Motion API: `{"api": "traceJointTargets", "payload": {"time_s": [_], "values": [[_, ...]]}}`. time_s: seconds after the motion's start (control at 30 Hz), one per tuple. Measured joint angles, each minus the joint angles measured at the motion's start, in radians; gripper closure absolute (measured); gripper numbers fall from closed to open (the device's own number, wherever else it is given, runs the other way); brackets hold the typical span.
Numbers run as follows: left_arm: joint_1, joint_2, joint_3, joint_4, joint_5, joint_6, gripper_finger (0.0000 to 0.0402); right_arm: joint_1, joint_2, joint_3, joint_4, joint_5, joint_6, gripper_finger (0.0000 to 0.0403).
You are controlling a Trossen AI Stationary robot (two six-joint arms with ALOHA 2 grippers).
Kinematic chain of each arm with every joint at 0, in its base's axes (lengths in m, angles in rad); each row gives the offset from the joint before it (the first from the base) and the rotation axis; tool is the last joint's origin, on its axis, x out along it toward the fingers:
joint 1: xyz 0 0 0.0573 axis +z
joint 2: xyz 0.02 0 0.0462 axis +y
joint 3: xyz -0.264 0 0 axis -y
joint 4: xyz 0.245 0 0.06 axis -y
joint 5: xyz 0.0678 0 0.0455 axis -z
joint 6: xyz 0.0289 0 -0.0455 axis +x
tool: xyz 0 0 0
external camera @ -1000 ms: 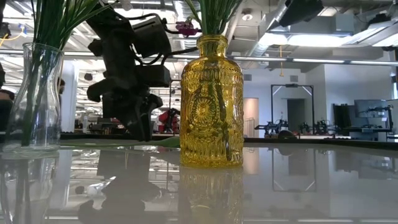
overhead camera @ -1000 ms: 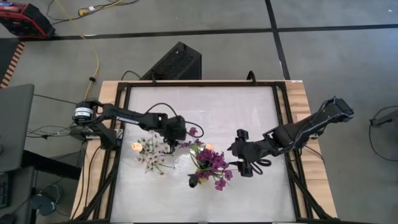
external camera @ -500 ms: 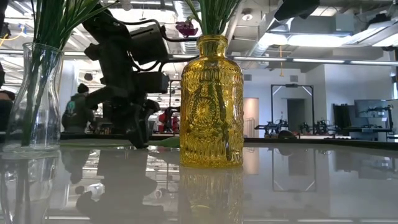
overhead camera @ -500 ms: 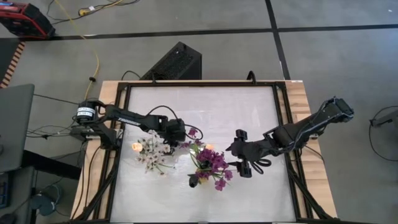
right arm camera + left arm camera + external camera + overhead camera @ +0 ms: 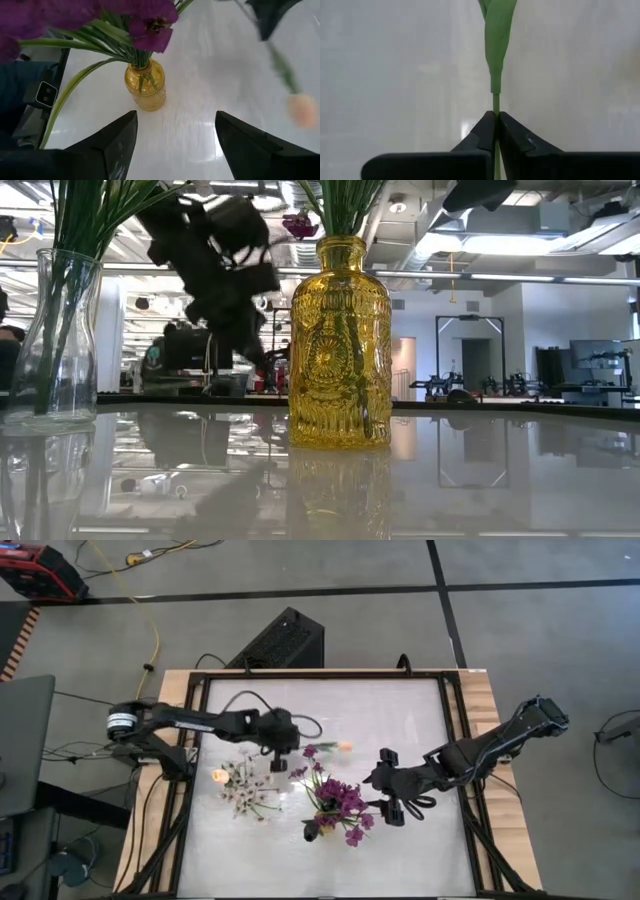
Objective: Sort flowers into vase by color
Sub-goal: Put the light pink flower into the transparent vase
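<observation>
My left gripper [image 5: 282, 746] is shut on a cream-peach tulip whose stem runs toward the table's right to its bloom [image 5: 345, 746], also seen in the right wrist view [image 5: 300, 110]. It hovers at mid-table, on the far side of both vases. A yellow glass vase [image 5: 340, 345] holds purple flowers [image 5: 345, 802] by their stems. A clear glass vase [image 5: 58, 330] holds white sprays and a peach tulip [image 5: 219, 776]. My right gripper [image 5: 175, 132] is open, to the right of the yellow vase [image 5: 145, 86]. My left gripper pinches the tulip's thin green stem [image 5: 495, 102] between its two fingertips [image 5: 485, 131], just below the leaf [image 5: 498, 40]. The stem runs on ahead of the fingers toward the table's right. The flower looks lifted clear of the table.
The white tabletop [image 5: 330, 705] is bounded by a black frame [image 5: 455, 740]. A dark box [image 5: 280, 640] stands on the floor beyond the far edge. A person's figure [image 5: 175, 350] shows in the room behind the table.
My left gripper has shut on the tulip's stem, then risen and gone toward the far edge, tipping as it went. The tulip, which lay on the table between the vases, has come up with it; its bloom has shifted toward the far edge.
</observation>
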Motion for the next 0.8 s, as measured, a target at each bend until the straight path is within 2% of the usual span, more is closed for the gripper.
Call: {"api": "traceJointTargets", "payload": {"time_s": [0.27,0.47,0.67,0.8], "values": [[0.064,-0.265,0.001,0.124,-0.020,-0.015,0.0401,-0.001,0.000,0.000,0.024,0.000,-0.015,0.0111],[0.089,-0.498,0.002,0.143,-0.185,0.016,0.0401,-0.002,0.000,0.000,0.032,0.000,-0.019,0.0111],[0.096,-0.732,0.002,0.138,-0.168,0.000,0.0401,-0.002,0.000,0.000,0.047,0.000,-0.023,0.0111],[0.097,-0.880,0.002,0.150,-0.033,-0.115,0.0401,-0.003,0.001,0.000,0.053,0.000,-0.037,0.0111]]}}
